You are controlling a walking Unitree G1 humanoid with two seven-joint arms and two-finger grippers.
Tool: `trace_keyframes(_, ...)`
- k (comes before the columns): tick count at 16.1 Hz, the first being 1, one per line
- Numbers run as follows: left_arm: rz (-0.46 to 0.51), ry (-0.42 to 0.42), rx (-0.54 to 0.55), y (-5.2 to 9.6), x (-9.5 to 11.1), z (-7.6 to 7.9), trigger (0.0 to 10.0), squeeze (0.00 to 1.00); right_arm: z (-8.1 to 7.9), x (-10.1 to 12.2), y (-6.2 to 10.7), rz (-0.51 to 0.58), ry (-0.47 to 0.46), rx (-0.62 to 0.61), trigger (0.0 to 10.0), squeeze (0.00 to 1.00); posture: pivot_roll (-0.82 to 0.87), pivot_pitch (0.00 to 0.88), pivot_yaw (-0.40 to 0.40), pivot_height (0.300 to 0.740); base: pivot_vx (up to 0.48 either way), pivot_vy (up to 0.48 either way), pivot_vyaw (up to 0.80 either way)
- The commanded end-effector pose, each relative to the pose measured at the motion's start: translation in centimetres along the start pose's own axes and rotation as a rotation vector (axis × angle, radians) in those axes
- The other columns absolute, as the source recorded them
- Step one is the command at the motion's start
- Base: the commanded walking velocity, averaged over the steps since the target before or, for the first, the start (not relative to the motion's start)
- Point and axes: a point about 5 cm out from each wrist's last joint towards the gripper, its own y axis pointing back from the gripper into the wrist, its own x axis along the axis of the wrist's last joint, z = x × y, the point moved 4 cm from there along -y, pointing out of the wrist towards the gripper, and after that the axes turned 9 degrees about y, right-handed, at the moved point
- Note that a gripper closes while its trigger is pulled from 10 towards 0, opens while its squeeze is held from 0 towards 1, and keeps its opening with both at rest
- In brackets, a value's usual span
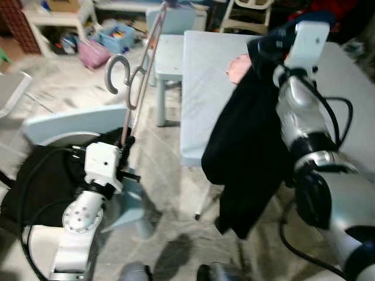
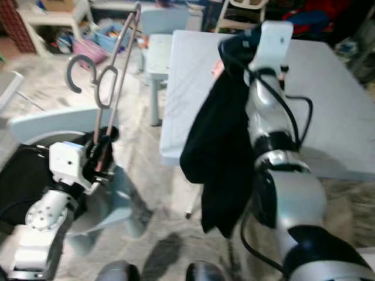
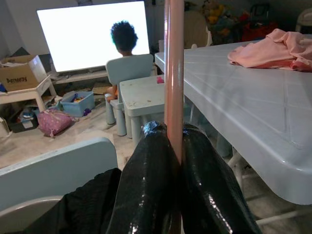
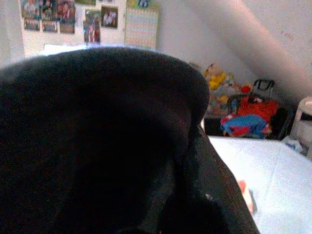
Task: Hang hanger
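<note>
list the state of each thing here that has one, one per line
hanger: upright, gripped low on its pink bar, hook free in the air
left gripper: shut on the hanger
black garment: lifted, hanging down beside the table edge
right gripper: raised, covered by the black garment
pink cloth: crumpled, lying on the table
light blue table: standing
small chair: standing, a person seated on it

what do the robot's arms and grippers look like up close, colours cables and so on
Both arms are silver metal with rounded black joint sections and loose black cables looping alongside. Each wrist carries a white boxy camera housing. The left gripper has two long glossy black fingers; the left arm also shows a round silver flange with bolt holes.
</note>
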Motion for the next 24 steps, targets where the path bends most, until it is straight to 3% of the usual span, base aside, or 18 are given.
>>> trace_keyframes(1,0.022,-0.002,-0.031,-0.4,0.8,0.5,10.0,0.0,1.2,0.4,0.0,0.027,0.01,-0.022,10.0,0.0,0.06,0.068,-0.053,0.74,0.337,0.0,0.0)
trace_keyframes(5,0.027,0.004,-0.049,-0.8,0.9,1.0,10.0,0.0,1.5,0.1,0.2,0.029,0.013,-0.024,10.0,0.0,0.05,0.068,-0.05,0.74,0.383,0.0,0.0)
trace_keyframes(12,0.022,0.0,-0.038,-0.5,0.8,0.8,10.0,0.0,-0.5,2.2,-0.4,0.105,0.04,0.078,10.0,0.0,0.06,0.067,-0.062,0.74,0.408,0.0,0.0)
trace_keyframes(16,0.018,0.003,-0.029,-0.5,0.7,0.8,10.0,0.0,-0.5,1.5,-0.1,0.093,0.04,0.079,10.0,0.0,0.06,0.067,-0.062,0.74,0.397,0.0,0.0)
trace_keyframes(21,0.024,-0.006,0.002,-0.5,0.8,0.5,10.0,0.0,0.8,0.9,-0.2,0.056,0.094,0.017,10.0,0.0,0.06,0.068,-0.061,0.74,0.0,0.0,0.0)
trace_keyframes(24,0.021,-0.009,-0.012,-0.3,0.8,0.7,10.0,0.0,0.7,0.5,-0.2,0.032,0.08,0.025,10.0,0.0,0.07,0.071,-0.068,0.74,0.0,0.0,0.0)
